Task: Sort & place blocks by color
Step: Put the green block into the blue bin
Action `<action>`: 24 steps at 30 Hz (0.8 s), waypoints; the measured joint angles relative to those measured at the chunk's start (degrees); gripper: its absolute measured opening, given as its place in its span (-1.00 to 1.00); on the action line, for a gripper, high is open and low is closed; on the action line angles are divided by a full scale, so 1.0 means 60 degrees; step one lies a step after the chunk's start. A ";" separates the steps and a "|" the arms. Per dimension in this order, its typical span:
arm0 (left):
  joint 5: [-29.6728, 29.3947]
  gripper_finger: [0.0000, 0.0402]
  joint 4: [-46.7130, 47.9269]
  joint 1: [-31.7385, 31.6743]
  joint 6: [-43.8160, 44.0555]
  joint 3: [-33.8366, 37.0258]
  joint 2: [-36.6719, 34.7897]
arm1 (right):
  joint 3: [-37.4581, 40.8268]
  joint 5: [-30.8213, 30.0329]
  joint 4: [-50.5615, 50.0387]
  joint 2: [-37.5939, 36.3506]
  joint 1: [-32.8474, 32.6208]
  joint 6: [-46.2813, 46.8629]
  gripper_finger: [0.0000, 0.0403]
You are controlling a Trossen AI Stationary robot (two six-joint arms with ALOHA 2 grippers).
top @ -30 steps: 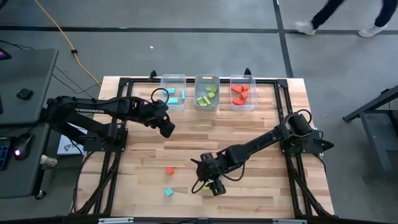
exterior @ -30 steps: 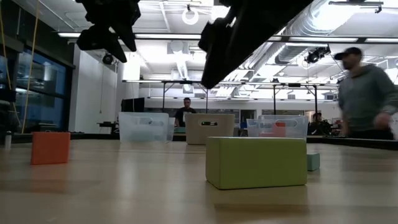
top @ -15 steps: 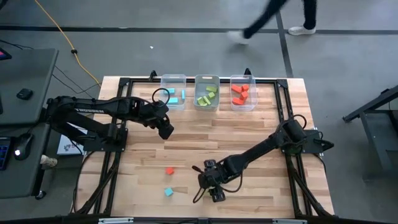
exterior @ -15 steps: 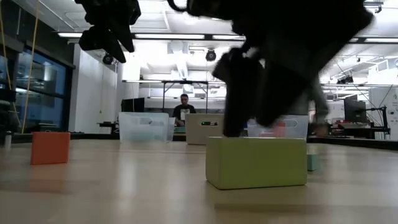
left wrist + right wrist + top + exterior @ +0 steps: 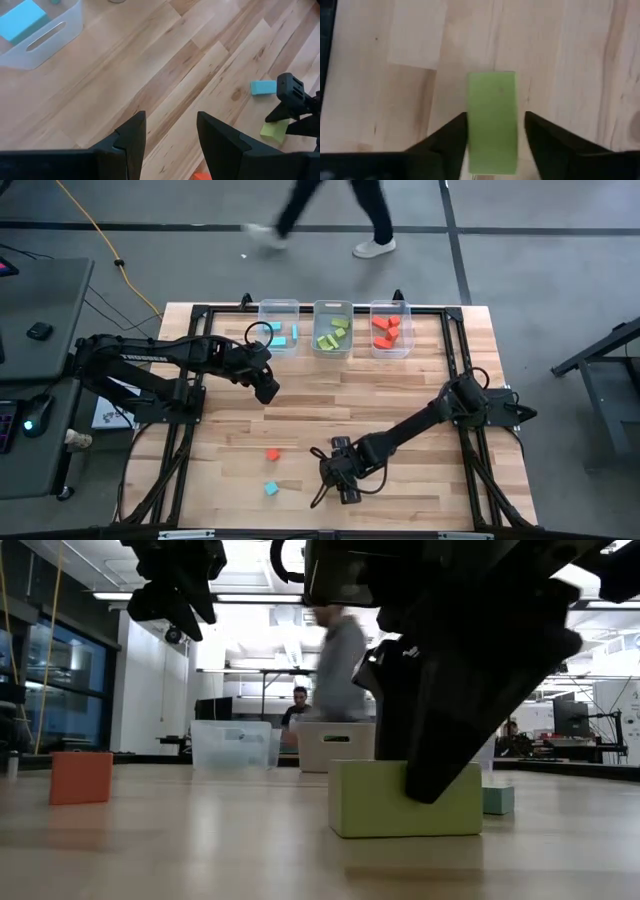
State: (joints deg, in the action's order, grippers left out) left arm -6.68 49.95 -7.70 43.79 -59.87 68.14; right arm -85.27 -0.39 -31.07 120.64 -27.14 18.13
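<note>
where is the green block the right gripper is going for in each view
High view: hidden under the right gripper, near the table's front edge.
Low view: green block centre, on the table, finger in front.
Left wrist view: far right.
Right wrist view: centre, between the fingers.
Shared landmark: blue block beside it.
</note>
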 joint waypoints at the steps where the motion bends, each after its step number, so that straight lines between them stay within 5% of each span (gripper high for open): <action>1: 0.0000 -0.22 0.0000 0.0000 -0.0002 -0.0001 0.0000 | 0.0000 0.0080 0.0000 0.0000 0.0016 -0.0004 -0.14; 5: 0.0000 -0.22 0.0000 0.0000 0.0000 -0.0001 0.0000 | -0.0011 0.0477 0.0015 -0.0015 0.0093 -0.0040 -0.48; 24: 0.0000 -0.22 0.0000 -0.0007 0.0347 0.0000 0.0000 | -0.1786 0.0778 -0.2090 -0.0007 0.1607 -0.3174 -0.49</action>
State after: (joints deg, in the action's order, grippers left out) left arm -6.68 49.95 -7.75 45.87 -59.87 68.14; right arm -95.99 4.28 -43.61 120.60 -17.49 -0.92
